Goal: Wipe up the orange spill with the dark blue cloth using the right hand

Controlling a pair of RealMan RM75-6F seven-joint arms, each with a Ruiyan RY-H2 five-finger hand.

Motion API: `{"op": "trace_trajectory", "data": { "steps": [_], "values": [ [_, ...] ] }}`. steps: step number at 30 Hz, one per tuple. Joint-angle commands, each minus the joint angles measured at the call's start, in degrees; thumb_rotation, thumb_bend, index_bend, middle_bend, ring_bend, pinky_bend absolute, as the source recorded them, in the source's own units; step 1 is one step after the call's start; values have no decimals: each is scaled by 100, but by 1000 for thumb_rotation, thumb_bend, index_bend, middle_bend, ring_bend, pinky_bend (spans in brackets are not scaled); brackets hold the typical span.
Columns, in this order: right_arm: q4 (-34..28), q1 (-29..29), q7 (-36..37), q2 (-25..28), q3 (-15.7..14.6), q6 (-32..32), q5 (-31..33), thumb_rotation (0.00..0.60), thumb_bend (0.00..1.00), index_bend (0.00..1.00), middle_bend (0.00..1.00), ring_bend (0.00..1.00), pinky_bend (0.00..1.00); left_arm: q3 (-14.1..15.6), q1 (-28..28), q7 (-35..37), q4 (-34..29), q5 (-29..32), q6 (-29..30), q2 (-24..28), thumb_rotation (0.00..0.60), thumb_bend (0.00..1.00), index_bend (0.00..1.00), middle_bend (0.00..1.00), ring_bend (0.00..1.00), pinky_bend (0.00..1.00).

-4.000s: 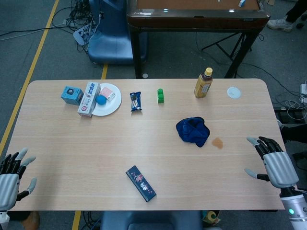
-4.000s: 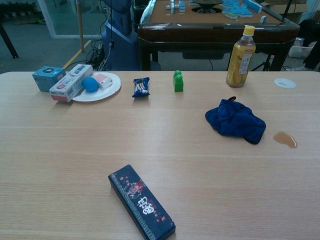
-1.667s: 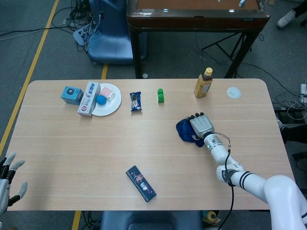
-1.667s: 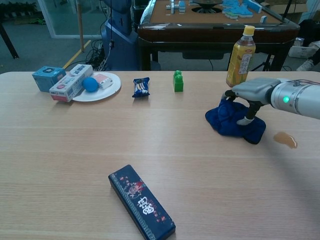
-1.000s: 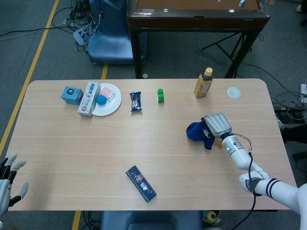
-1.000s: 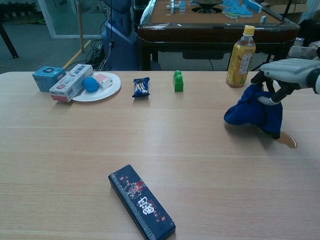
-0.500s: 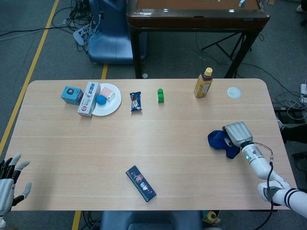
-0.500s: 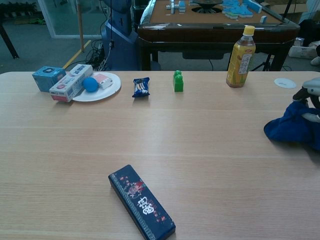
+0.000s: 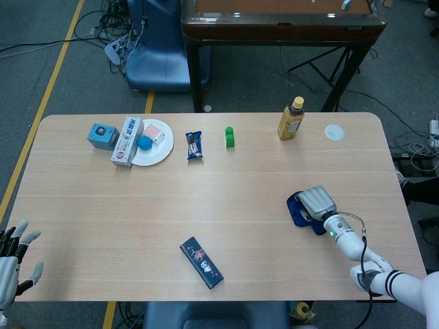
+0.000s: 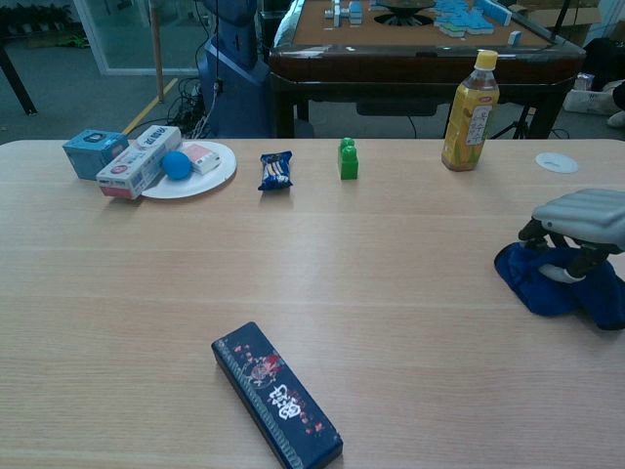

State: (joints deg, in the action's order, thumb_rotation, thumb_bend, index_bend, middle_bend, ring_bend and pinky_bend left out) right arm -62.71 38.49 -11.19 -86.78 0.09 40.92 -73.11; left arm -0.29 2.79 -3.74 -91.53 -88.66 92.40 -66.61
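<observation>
Left hand [image 9: 12, 260] was cut off at the frame corner, fingers spread, empty. Dark patterned box's [image 10: 276, 395] white script unreadable. Right hand [image 10: 578, 227] gripped the crumpled dark blue cloth [image 10: 547, 278] on the light wooden table's [image 9: 206, 226] right side; orange spill hidden.

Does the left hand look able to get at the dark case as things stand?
Probably yes: the left hand is open at the table's near-left corner, with only bare wood between it and the case.

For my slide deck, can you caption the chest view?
Right hand presses the crumpled dark blue cloth onto the light wooden table.
</observation>
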Motion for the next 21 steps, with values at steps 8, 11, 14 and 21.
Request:
{"op": "trace_trajectory", "data": {
  "steps": [8,11,14,21],
  "values": [
    [-575,121,-271,-58,-58,42,-260,600,570,643,505,519,681,15,26,47,23,-6,18,9,600,335,212,1,40,0],
    [-423,93,-353,-25,-32,25,-129,600,570,643,505,519,681,15,27,59,34,-9,20,5,600,335,212,1,41,0],
    [-174,48,-439,18,7,24,33,600,570,643,505,519,680,22,14,61,50,-16,-9,-9,600,335,212,1,41,0],
    [573,-69,-601,55,39,-193,469,600,569,646,507,519,681,19,4,111,97,-17,-25,-38,600,335,212,1,41,0]
  ]
}}
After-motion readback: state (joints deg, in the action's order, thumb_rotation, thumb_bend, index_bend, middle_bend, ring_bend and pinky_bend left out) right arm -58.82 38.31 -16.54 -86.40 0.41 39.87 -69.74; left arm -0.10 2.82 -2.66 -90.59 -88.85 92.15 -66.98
